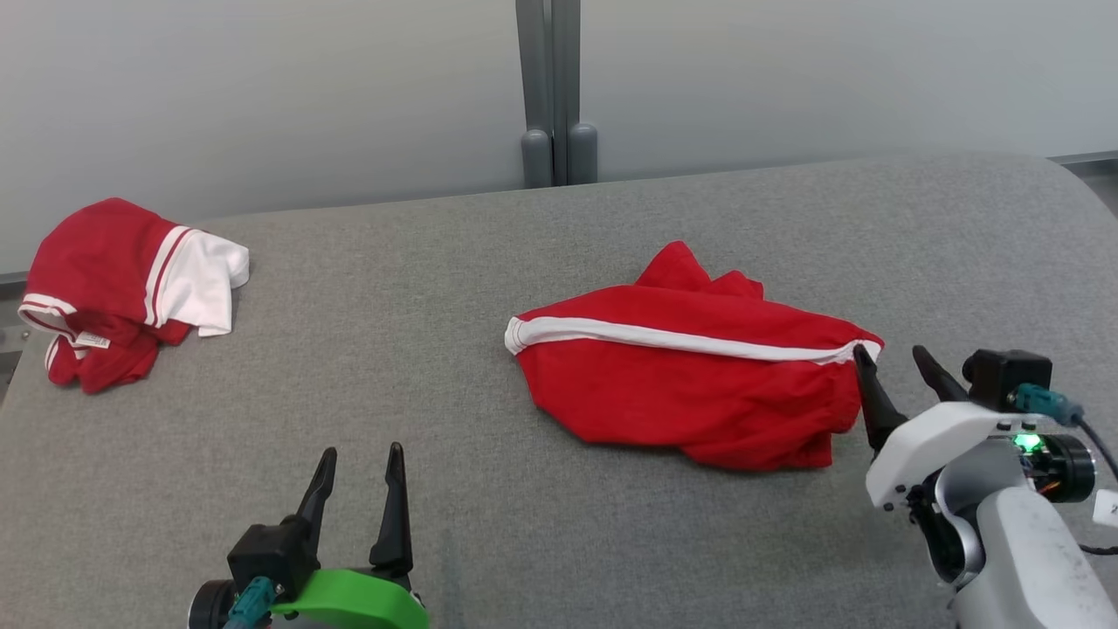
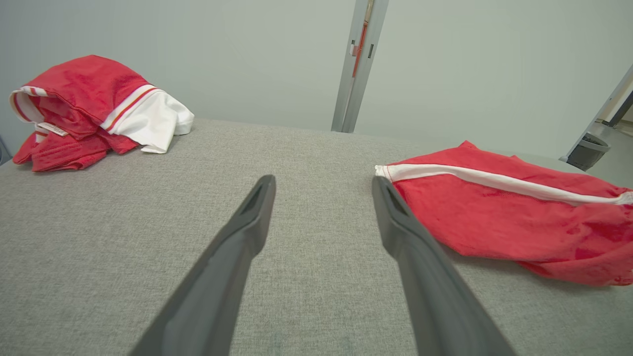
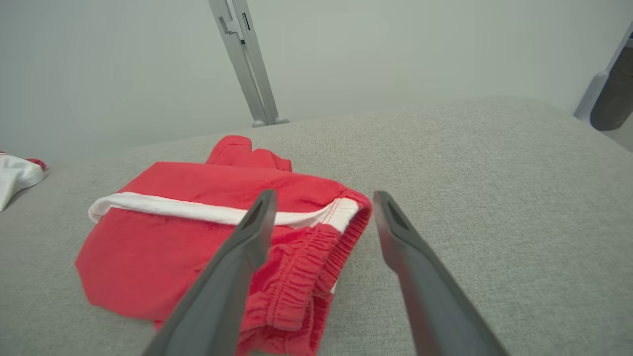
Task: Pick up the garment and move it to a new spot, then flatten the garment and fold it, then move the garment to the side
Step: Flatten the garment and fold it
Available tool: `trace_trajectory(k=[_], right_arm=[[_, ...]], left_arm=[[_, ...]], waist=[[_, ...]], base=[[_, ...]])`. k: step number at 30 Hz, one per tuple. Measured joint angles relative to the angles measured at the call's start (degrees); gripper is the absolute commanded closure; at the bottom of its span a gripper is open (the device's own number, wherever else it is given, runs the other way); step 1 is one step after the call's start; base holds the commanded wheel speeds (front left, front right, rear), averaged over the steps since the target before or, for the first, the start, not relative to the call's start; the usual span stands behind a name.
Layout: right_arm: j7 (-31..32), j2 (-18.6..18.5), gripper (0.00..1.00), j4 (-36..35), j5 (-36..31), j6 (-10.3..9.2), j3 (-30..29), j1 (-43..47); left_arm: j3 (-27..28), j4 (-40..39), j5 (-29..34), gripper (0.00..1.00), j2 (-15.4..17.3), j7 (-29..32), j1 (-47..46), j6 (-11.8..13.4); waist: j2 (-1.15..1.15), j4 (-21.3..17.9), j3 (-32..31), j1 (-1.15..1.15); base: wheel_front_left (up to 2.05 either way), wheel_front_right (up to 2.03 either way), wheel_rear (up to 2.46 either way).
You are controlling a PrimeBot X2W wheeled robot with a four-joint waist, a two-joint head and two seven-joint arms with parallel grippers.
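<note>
Your right gripper [image 1: 893, 360] has its fingers apart, just beside the gathered waistband [image 3: 301, 277] of the red shorts [image 1: 690, 384]. They lie rumpled on the grey table [image 1: 419, 288], right of middle. Your left gripper [image 1: 362, 454] is spread too, clear of the cloth. Expect light, limp fabric that sags. Pinch the thick waistband for a sure hold.

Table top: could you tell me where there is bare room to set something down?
Widest bare patch: between the crumpled garment and the red shorts. Another: behind the shorts, toward the table's right end. Crowded: shorts' right end, by the right gripper.
</note>
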Motion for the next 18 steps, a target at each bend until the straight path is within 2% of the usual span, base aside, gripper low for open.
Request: trace_trajectory(k=[8, 18], right_arm=[[15.38, -4.48, 0.00, -1.15, 5.48, -0.01, -0.54, -1.98], [26.68, -8.58, 0.00, -2.70, 15.48, -0.01, 1.71, -5.01]], left_arm=[[-0.15, 0.04, -0.19, 0.00, -0.01, 0.00, -0.77, 0.00], [-0.22, -0.05, -0.16, 0.00, -0.01, 0.00, -2.36, -0.01]], waist=[[0.00, 1.01, 1.41, 0.00], [0.00, 1.92, 4.09, 0.00]], base=[[0.00, 0.00, 0.00], [0.00, 0.00, 0.00]])
